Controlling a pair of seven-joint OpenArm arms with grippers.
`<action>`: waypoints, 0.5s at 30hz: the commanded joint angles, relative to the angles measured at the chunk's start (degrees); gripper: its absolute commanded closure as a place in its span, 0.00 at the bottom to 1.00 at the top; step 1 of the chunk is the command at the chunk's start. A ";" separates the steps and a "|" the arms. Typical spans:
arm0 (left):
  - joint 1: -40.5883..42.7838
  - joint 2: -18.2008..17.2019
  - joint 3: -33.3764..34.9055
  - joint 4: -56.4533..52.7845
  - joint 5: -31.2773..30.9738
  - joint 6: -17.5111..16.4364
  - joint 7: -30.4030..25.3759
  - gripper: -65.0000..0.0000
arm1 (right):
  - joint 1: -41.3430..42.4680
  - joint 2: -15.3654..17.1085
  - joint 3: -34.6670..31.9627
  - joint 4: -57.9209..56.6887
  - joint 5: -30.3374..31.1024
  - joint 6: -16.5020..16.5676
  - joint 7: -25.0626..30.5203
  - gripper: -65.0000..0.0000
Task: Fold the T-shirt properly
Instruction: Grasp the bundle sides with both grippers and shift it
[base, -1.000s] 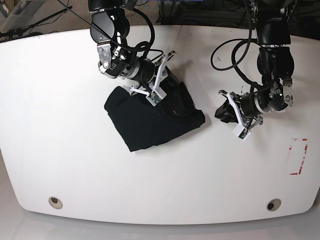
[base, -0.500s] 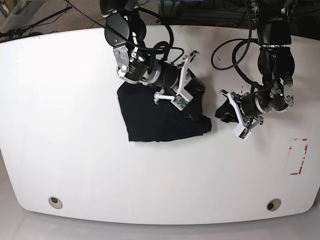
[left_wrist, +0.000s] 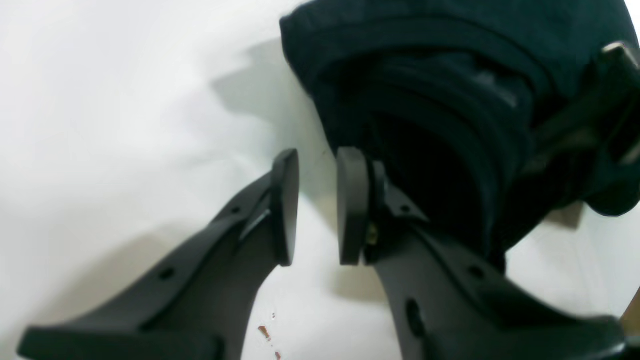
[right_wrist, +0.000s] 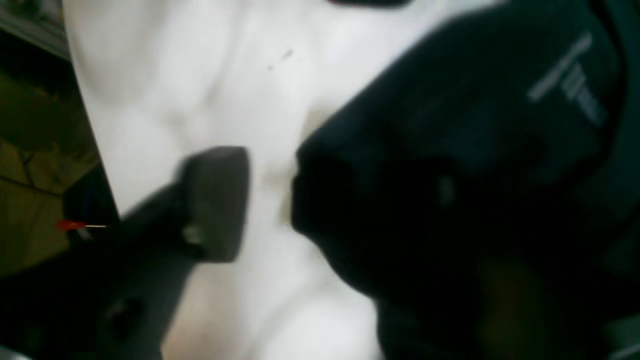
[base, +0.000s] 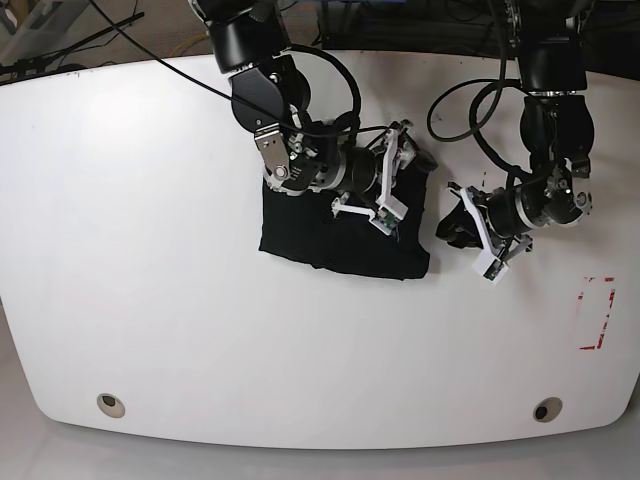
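The white table (base: 150, 300) has wide bare room toward its near edge and the base view's left; a red-outlined rectangle (base: 597, 313) lies near the edge on that view's right. The black T-shirt (base: 335, 240) lies bunched in a compact fold a little beyond the table's middle. The right gripper (base: 405, 180) reaches low over its far corner, jaws apart, holding nothing. The left gripper (left_wrist: 317, 205) points at the shirt's side edge, jaws a narrow gap apart, nothing between them.
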 joint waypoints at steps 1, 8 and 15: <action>-1.68 -2.05 -0.24 1.19 -1.20 -0.32 -1.01 0.81 | 0.95 0.98 0.11 4.89 1.33 0.45 1.68 0.28; -4.75 -3.72 -0.07 1.19 -1.20 -0.32 -1.01 0.81 | 0.42 7.40 3.80 10.96 14.78 0.53 1.68 0.28; -6.95 -3.98 4.59 5.67 -0.93 -0.32 -1.01 0.81 | 2.89 13.29 14.26 8.32 24.54 0.53 1.68 0.35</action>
